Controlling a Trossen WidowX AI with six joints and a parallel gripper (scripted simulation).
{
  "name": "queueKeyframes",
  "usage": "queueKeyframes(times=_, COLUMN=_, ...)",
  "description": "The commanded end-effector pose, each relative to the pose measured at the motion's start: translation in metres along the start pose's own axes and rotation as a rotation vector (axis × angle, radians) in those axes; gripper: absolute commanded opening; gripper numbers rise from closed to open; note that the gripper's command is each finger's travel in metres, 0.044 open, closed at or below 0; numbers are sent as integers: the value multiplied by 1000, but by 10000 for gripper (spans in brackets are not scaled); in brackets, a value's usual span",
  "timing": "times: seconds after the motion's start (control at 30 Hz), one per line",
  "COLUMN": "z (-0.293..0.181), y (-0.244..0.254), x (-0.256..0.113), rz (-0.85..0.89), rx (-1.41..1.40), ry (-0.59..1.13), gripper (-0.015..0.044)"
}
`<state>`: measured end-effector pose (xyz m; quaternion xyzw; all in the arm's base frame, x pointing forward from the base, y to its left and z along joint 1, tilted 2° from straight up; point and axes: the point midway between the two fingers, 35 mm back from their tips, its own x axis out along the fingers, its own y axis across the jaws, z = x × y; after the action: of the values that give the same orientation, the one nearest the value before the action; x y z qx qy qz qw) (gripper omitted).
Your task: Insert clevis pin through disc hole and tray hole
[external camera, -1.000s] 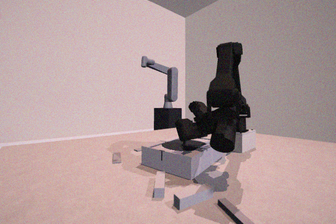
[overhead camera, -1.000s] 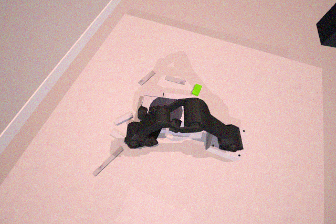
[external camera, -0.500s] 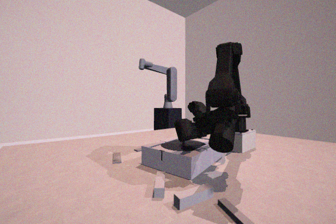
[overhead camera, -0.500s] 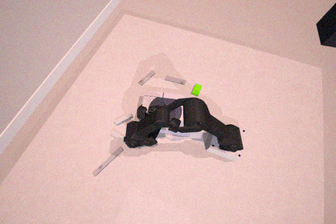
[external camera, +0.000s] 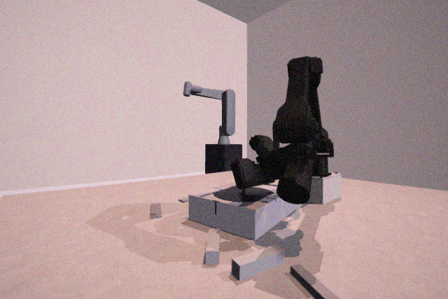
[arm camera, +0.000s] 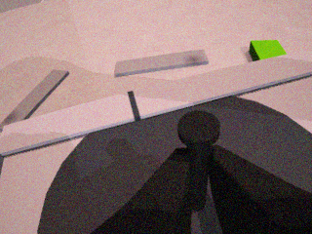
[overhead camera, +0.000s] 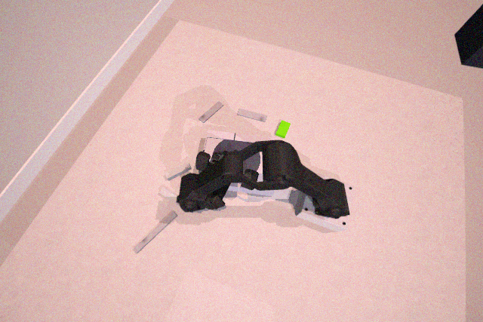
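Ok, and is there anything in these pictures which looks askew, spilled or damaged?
Nothing looks spilled or clearly damaged. The bars, such as this one, lie at mixed angles around the tray, which looks untidy; whether that is intended, I cannot tell.

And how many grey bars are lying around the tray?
5. In the top view: one bar above the tray, one upper left, two left, one lower left. The arm may hide more.

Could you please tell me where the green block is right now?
In the top view, the green block lies just outside the tray, right of the nearest grey bar.
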<state>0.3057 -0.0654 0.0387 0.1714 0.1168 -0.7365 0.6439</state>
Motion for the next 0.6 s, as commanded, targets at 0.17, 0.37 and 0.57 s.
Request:
queueKeyframes(times=0.17, z=0, y=4, x=0, rz=4, rx=-3, ry=-3, gripper=0)
queueKeyframes(times=0.37, z=0, y=5, x=0, rz=4, rx=-3, ry=-3, gripper=0)
queueKeyframes(times=0.57, z=0, y=7, x=0, rz=4, rx=-3, ry=-3, gripper=0)
